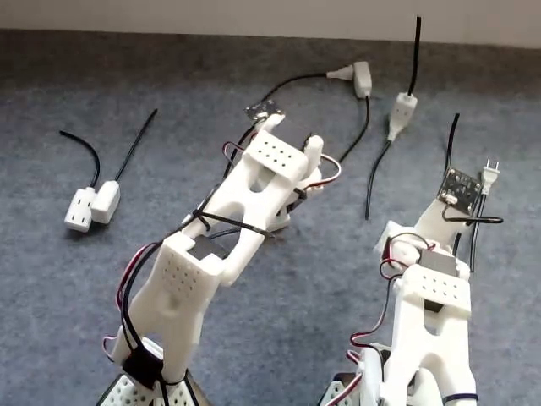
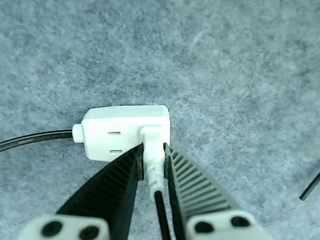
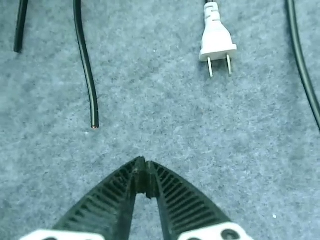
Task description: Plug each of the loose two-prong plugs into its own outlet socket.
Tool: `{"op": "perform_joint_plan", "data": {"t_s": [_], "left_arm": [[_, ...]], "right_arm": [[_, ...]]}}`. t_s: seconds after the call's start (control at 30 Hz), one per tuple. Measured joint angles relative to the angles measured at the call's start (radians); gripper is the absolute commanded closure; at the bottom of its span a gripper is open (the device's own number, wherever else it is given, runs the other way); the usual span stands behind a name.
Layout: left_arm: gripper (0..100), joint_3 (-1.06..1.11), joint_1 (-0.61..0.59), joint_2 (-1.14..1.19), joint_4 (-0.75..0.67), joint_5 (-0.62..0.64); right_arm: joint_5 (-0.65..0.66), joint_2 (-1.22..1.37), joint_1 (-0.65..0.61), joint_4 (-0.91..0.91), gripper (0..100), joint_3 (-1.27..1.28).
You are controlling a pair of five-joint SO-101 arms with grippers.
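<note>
While the left claw (image 2: 152, 151) sits low over the grey carpet (image 2: 240, 75), its two black fingers (image 2: 120, 175) are pinching the held plug (image 2: 153, 150) by the neck, one ribbed pad on each side. That white plug stands head-on against the socket (image 2: 125, 131), flush with its face, right beside a free pair of slots. The socket's black lead runs off from its far end.

Over to the right claw (image 3: 145, 167): pressed together, tips touching, gripping nothing, over bare carpet. Ahead of it lies the loose plug (image 3: 217, 41), white and flat on the carpet. Both prongs are bare and point back toward the claw, well apart from it. A black cable end (image 3: 93, 122) lies off to one side, touching neither plug nor claw.

From the high view, the loose plug is just beyond the right arm's wrist, near the table's right side. The left arm stretches toward the middle of the table, its claw tucked beneath the wrist.

Far left there's a joined pair (image 1: 91, 205), two white blocks side by side and touching, with two black leads trailing away. Up top, another white pair (image 1: 355, 78) sits with a cable looping toward the left arm. Between that and the right arm lies a white piece (image 1: 401, 114) with a lead going out of each end.
</note>
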Motion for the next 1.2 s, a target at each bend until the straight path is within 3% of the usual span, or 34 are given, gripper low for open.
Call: {"op": "perform_joint_plan", "data": {"t_s": [0.27,0.7,1.07,1.2], "left_arm": [[85,-0.029,-0.008,0.006,0.031,0.000],[81,-0.167,-0.011,0.011,0.091,-0.005],[81,-0.517,-0.011,-0.261,0.098,-0.324],[81,-0.572,-0.026,-0.407,0.098,-0.420]], "right_arm": [[0.000,0.000,-0.002,0.000,99.1,0.000],[0.000,0.000,-0.002,0.000,99.1,0.000],[0.000,0.000,-0.002,0.000,98.5,0.000],[0.000,0.000,-0.002,0.000,91.2,0.000]]}}
